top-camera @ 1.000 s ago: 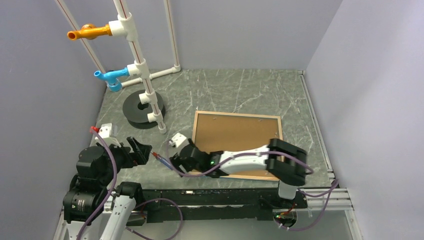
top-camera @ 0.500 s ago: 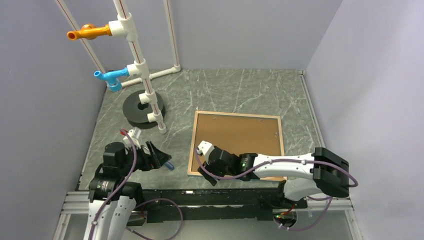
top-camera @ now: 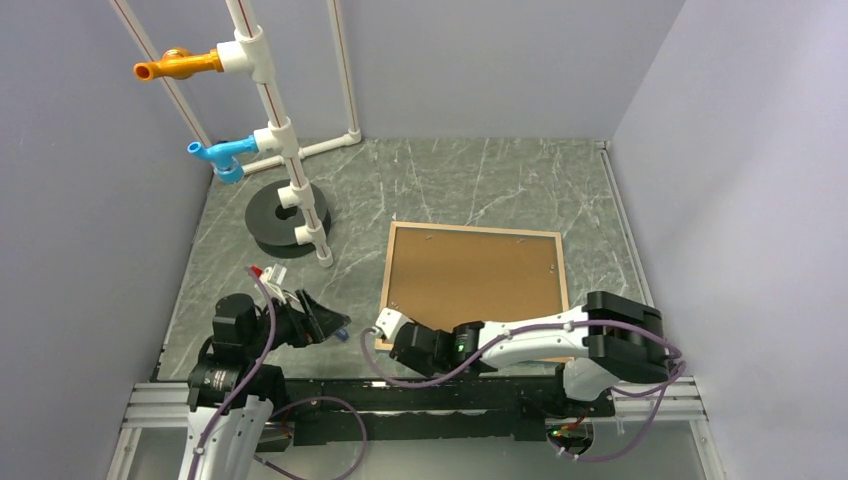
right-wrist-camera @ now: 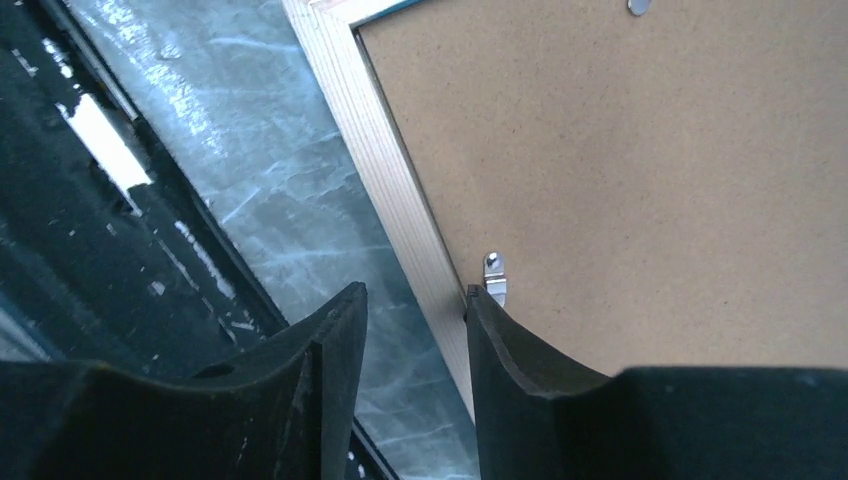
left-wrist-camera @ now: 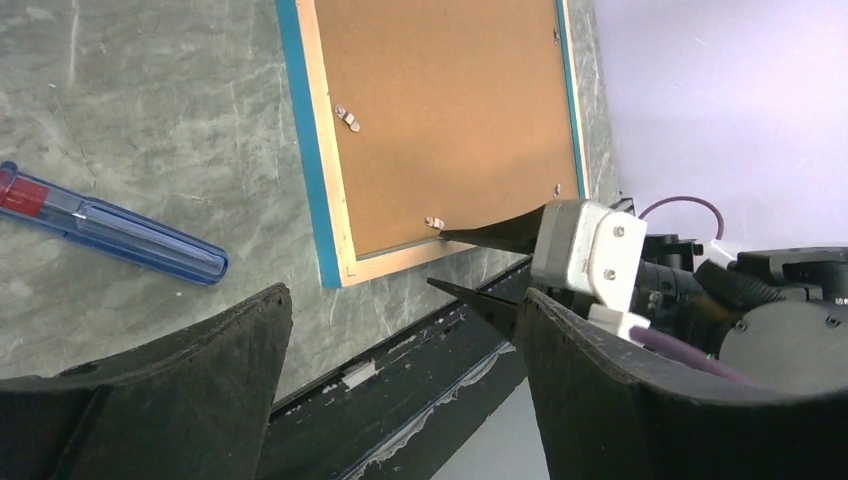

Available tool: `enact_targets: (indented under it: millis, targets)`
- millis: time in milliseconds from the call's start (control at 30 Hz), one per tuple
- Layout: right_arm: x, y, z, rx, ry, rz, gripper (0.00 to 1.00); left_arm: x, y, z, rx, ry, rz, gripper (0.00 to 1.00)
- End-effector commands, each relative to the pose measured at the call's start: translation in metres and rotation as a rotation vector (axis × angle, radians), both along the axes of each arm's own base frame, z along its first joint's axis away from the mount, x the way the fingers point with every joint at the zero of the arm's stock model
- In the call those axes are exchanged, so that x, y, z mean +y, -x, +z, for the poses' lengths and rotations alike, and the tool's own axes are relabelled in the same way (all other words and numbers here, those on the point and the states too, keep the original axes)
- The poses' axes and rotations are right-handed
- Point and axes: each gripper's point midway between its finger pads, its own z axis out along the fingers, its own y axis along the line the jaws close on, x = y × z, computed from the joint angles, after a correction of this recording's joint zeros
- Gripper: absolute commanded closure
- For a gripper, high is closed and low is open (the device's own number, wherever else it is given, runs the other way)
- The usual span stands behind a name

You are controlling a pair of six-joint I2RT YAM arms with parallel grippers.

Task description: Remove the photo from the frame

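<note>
Frame (top-camera: 475, 229) face down on bench (top-camera: 450, 180), 4 o'clock from centre, brown backing board (top-camera: 475, 285) up. Right gripper (right-wrist-camera: 412, 292) at frame's 7 o'clock corner, slightly spread, fingers either side of wood rim, beside metal clip (right-wrist-camera: 493, 272). Left gripper (left-wrist-camera: 400, 300) spread wide at frame's 8 o'clock, near blue screwdriver (left-wrist-camera: 110, 225).

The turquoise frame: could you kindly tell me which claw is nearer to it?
Right. The right claw sits over the frame's near rim beside a metal clip; the left claw is off to its left, by the screwdriver.
</note>
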Motion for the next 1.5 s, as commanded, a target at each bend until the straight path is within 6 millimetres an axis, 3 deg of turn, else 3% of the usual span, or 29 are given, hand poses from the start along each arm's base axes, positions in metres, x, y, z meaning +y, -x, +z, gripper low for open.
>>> enact_targets:
  millis: [0, 367, 567, 733, 1000, 1133, 1300, 1467]
  targets:
    - [0.008, -0.016, 0.006, -0.132, 0.043, -0.038, 0.58, -0.002, 0.001, 0.003, -0.016, 0.019, -0.009, 0.14]
    - [0.025, -0.012, 0.024, -0.201, 0.082, -0.024, 0.45, -0.002, 0.004, 0.003, -0.019, 0.02, -0.012, 0.14]
    - [0.051, -0.001, 0.028, -0.164, 0.01, 0.077, 0.44, 0.0, 0.005, 0.001, -0.014, -0.003, -0.008, 0.14]
    - [0.06, -0.002, 0.008, -0.161, 0.05, 0.098, 0.56, 0.003, 0.006, 0.001, 0.001, -0.015, 0.008, 0.14]
    - [0.051, -0.006, -0.011, -0.163, 0.032, 0.074, 0.77, -0.003, 0.0, -0.016, 0.078, 0.051, 0.018, 0.21]
    - [0.055, -0.008, 0.002, -0.19, -0.028, 0.075, 1.0, -0.015, -0.006, -0.023, 0.092, 0.154, -0.011, 0.22]
    - [0.064, -0.009, 0.037, -0.197, -0.171, 0.111, 1.0, -0.018, -0.012, -0.034, 0.119, 0.143, -0.001, 0.19]
    - [0.062, -0.017, 0.075, -0.196, -0.302, 0.144, 1.0, -0.04, -0.017, -0.033, 0.107, 0.213, -0.053, 0.14]
